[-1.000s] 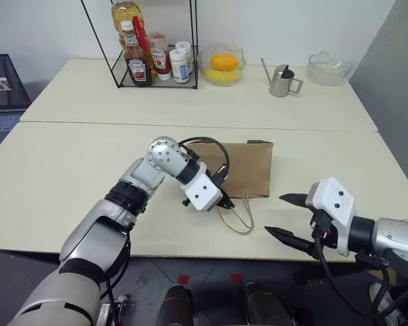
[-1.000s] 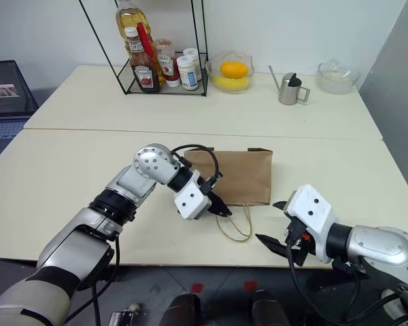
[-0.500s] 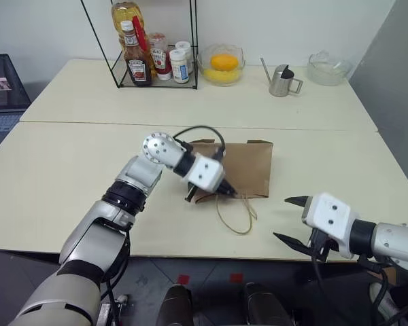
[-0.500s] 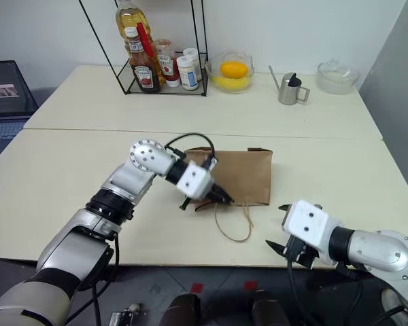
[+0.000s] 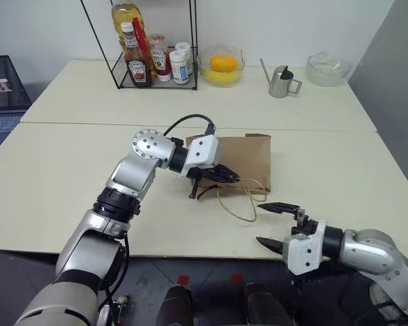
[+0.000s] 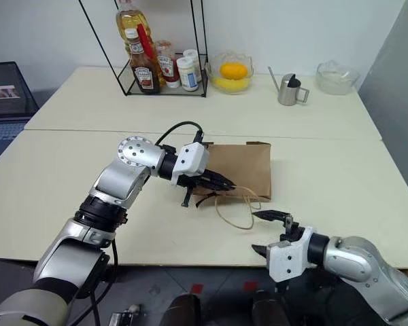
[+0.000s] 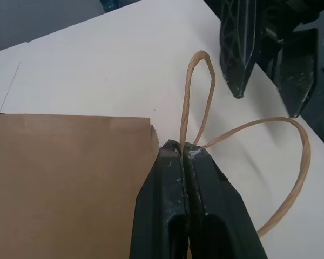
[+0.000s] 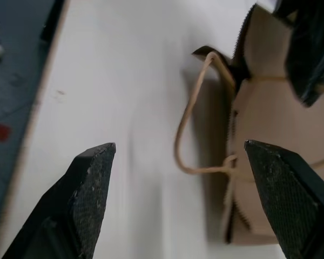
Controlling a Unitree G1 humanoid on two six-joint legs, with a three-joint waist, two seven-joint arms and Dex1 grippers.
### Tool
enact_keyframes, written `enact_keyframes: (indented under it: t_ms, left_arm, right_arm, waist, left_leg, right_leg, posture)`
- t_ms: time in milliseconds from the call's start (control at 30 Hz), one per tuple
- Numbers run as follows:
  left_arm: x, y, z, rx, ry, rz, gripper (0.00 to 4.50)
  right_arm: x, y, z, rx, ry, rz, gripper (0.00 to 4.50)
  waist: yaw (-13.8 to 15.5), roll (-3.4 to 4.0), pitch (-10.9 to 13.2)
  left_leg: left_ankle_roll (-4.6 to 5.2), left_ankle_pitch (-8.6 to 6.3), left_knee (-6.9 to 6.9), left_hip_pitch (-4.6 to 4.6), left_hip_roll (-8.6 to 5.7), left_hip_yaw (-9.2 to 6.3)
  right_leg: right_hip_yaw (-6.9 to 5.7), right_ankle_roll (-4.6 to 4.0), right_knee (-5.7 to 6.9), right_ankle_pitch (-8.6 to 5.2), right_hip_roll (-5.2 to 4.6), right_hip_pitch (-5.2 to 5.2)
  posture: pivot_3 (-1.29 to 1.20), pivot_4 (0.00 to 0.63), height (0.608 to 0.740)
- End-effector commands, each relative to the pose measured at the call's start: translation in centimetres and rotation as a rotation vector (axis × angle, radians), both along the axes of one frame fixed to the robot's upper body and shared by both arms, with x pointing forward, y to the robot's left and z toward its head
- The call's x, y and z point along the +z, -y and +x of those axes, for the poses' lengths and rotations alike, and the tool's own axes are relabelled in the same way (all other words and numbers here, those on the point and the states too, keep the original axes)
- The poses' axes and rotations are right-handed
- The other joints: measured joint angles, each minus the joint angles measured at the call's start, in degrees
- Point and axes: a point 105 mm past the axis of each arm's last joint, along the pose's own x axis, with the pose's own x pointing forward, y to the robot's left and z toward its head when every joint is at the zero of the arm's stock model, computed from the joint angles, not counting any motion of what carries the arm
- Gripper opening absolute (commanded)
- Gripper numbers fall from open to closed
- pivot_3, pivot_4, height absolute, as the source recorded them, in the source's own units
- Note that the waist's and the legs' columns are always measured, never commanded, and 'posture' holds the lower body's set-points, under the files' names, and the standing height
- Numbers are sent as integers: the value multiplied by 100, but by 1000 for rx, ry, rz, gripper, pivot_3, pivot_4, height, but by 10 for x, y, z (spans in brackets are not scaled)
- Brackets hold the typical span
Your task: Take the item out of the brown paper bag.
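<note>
The brown paper bag (image 5: 241, 161) lay flat on the table (image 5: 61, 170). The left gripper (image 7: 182, 148) was clamped on one cord handle (image 7: 197, 86), and the right gripper (image 5: 277, 224) was moving, open, near the mouth. The item was hidden, presumably inside. Lifting the handle should open the mouth before the right gripper enters.

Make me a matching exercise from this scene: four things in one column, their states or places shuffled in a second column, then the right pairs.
1. left gripper
2. right gripper
3. brown paper bag
4. fruit bowl

a. at the table's far side, beside the wire rack
b. open, near the table's front edge
c. shut on a cord handle
d. lying flat on the table

Pairs: 1-c, 2-b, 3-d, 4-a
</note>
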Motion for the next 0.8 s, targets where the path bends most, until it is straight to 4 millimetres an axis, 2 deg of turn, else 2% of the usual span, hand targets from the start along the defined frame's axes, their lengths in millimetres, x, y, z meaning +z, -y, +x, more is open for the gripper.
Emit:
enact_keyframes:
  t_ms: [33, 200, 400, 533, 767, 800]
  left_arm:
    - [12, -2, -1, 6, 41, -40, 32]
    - [9, -2, -1, 9, 37, -44, 32]
    - [9, -2, -2, 3, 34, -48, 32]
    - [11, -4, -3, 3, 28, -55, 0]
    - [27, -11, 0, 41, 11, -98, 0]
    - [29, -12, 0, 45, 8, -101, 0]
  right_arm:
    - [-1, -5, -3, 43, 74, 16, 4015]
    - [-11, -17, 1, 88, 123, 6, 4015]
    - [-23, -27, 18, 64, 116, -13, 4015]
    - [-33, -31, 25, 60, 70, -27, 2824]
    - [-43, -37, 26, 55, -23, -24, 193]
    - [-44, -37, 26, 53, -37, -21, 29]
  waist:
    - [3, 0, 0]
    - [0, 0, 0]
    - [3, 0, 0]
    - [2, 0, 0]
    - [1, 0, 0]
    - [2, 0, 0]
  left_leg:
    - [0, 0, 0, 0, 0, 0]
    - [0, -1, 0, 6, 0, 0]
    - [-1, 0, 0, 9, 0, 0]
    - [-1, 0, 1, 9, -1, 0]
    - [0, 0, 1, 9, 0, -1]
    - [0, 0, 1, 9, 0, -1]
  right_leg:
    - [0, 0, -3, 0, 0, 2]
    - [0, 0, -2, 0, -1, 8]
    - [-1, -1, 0, 0, 0, 10]
    - [0, -1, 1, 1, -1, 11]
    - [-1, -1, 2, 1, -1, 11]
    - [-1, -1, 1, 0, -1, 11]
  posture:
    - [0, 150, 740]
    - [0, 150, 740]
    - [0, 150, 740]
    - [0, 150, 740]
    - [0, 150, 740]
    - [0, 150, 740]
